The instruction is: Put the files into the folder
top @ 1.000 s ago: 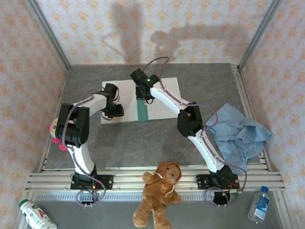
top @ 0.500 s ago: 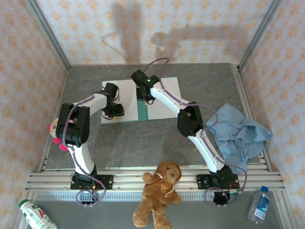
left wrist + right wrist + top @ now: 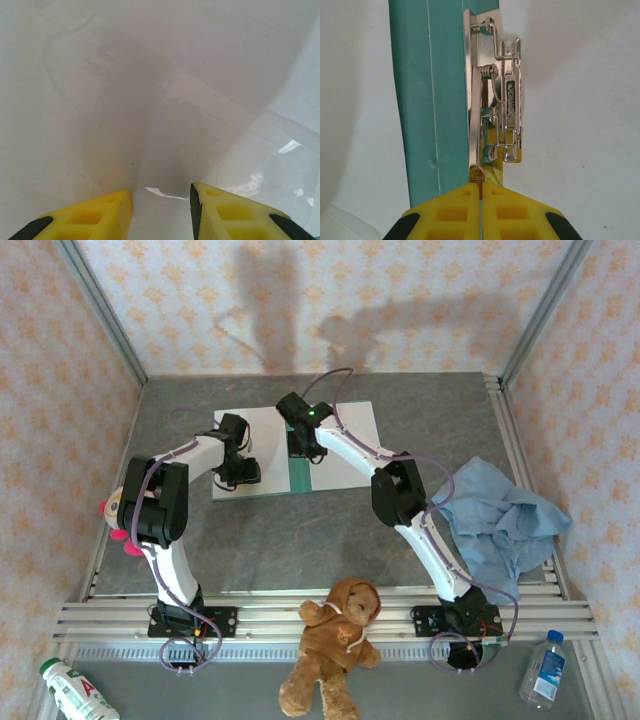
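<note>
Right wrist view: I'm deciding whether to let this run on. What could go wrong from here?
1. The right gripper pinches only the thin end of the clip, so it may slip off and the clip may snap back.
2. The left gripper is open over a sheet, so a tug on the folder could shift the paper.

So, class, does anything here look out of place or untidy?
A crumpled blue cloth lies heaped at the table's right edge, and a teddy bear slumps across the front rail; neither suits paperwork.
</note>
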